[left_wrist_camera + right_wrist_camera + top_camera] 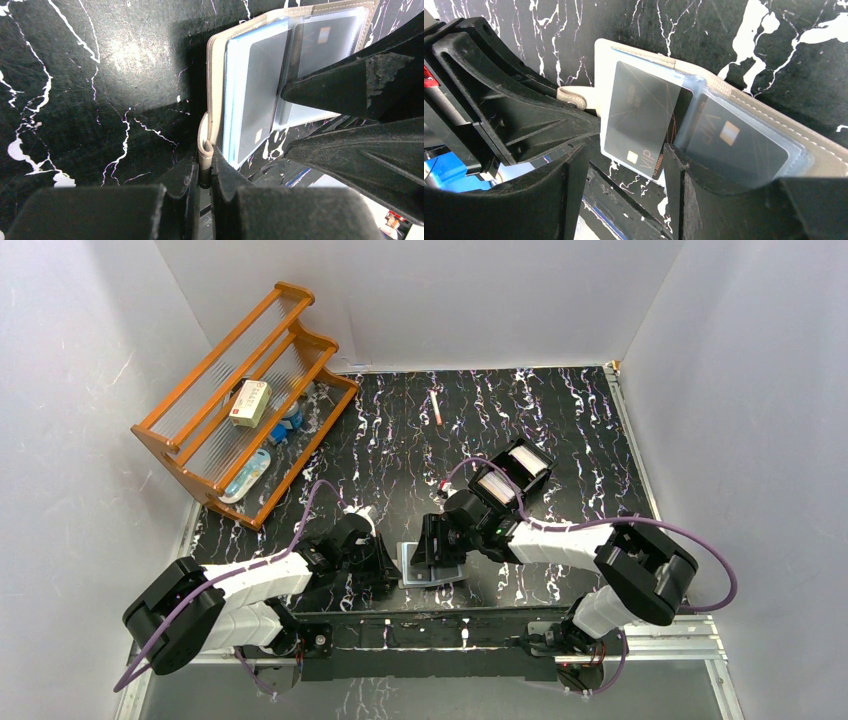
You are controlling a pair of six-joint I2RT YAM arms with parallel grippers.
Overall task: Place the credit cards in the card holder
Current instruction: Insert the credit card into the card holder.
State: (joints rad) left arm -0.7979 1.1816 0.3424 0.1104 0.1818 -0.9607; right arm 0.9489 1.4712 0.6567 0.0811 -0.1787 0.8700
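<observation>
The card holder (428, 566) lies open on the black marbled table between my two grippers. In the left wrist view its beige cover (216, 75) shows, and my left gripper (206, 167) is shut on its strap tab. A dark credit card printed VIP (639, 115) sits partly in a clear pocket, its lower corner sticking out between the fingers of my right gripper (624, 180). That gripper is open, and its right finger (676, 180) stands at the card's edge. A second credit card (734, 142) sits fully inside the neighbouring pocket.
A black shallow tray (513, 475) with pale cards in it stands just behind the right gripper. A wooden rack (200, 435) at the back left carries a cream box (250, 402). A pink pen (436, 407) lies near the back wall.
</observation>
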